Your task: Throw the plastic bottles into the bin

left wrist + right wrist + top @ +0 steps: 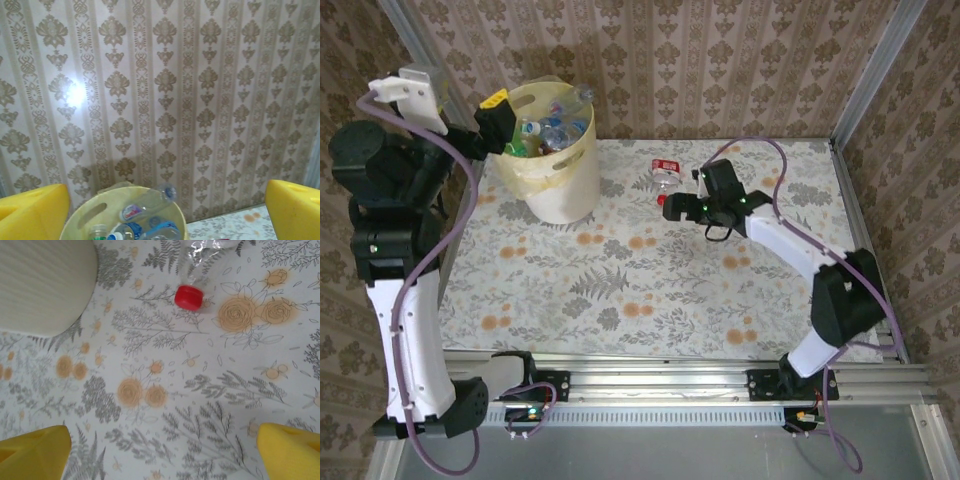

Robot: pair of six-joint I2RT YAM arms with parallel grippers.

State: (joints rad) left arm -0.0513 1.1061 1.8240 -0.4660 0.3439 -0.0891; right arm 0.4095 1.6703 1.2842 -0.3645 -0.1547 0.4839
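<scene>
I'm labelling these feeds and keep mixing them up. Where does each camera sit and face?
Top external: above and behind, looking down on the table; both arms, left gripper by the bin, right gripper near a lone bottle.
Left wrist: faces the wall over the bin; yellow fingers in both lower corners.
Right wrist: looks down at that bottle's red cap; yellow fingers likewise.
All share the bin.

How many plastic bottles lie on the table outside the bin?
1: a clear red-capped plastic bottle right of the pale yellow round bin, by the right gripper; the bin may hide others.

The bottle (200, 255) is cropped beyond its neck.
</scene>
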